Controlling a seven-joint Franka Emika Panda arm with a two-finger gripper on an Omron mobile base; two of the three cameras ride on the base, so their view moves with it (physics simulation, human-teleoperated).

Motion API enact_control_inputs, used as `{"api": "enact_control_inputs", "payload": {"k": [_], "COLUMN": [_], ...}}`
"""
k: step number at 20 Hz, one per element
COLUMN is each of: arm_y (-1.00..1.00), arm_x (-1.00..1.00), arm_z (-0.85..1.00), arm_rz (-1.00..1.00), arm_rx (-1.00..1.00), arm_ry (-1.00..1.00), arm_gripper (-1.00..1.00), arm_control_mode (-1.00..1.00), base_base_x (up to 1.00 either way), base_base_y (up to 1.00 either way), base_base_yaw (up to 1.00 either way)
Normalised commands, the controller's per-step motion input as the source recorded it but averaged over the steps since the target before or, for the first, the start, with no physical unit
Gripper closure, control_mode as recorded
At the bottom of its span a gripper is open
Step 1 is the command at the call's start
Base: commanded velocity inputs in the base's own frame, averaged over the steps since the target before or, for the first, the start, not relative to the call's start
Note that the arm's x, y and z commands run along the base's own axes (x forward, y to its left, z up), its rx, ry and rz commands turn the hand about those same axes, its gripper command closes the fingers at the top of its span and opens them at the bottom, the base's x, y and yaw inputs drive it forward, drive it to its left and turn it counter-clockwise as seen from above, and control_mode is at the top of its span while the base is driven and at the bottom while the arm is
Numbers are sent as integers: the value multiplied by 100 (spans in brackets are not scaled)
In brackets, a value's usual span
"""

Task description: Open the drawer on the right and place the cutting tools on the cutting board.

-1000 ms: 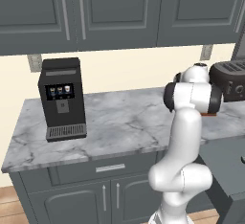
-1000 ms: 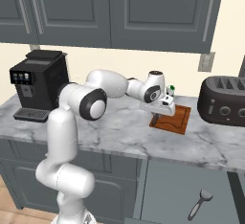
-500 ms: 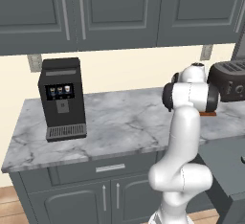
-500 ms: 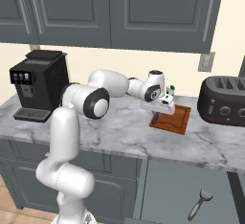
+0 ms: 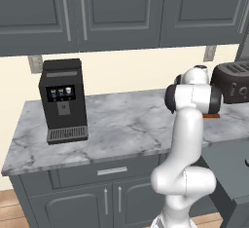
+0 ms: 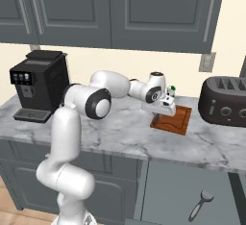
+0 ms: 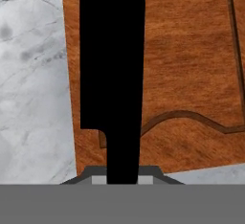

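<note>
A: Knife (image 7: 112, 74) is pinched in our claw (image 6: 162, 109), blade over the cutting board's (image 6: 178, 118) left edge, low enough to set down flat.
B: Count?
A: One knife held, one peeler (image 6: 200, 205) lying in the open drawer (image 6: 180, 190) (right, below the tabletop (image 6: 120, 132)). One board. We judge the peeler comes next.

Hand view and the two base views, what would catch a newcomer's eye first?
The slim black knife fills the middle of the hand view, held in the shut gripper over the reddish-brown wooden cutting board. In the right base view, a pale grey peeler lies in the open grey drawer at lower right.
</note>
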Motion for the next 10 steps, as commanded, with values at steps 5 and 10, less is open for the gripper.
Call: {"api": "enact_control_inputs", "payload": {"k": [5, 10], "arm_y": [0, 0], "arm_x": [7, 6], "arm_z": [-7, -1], "arm_rz": [0, 0], "arm_rx": [0, 0], "arm_ry": [-2, -3], "arm_gripper": [-100, -100], "arm_control_mode": [-100, -100], "base_base_x": [0, 0], "base_base_y": [0, 0], "base_base_yaw": [0, 0]}}
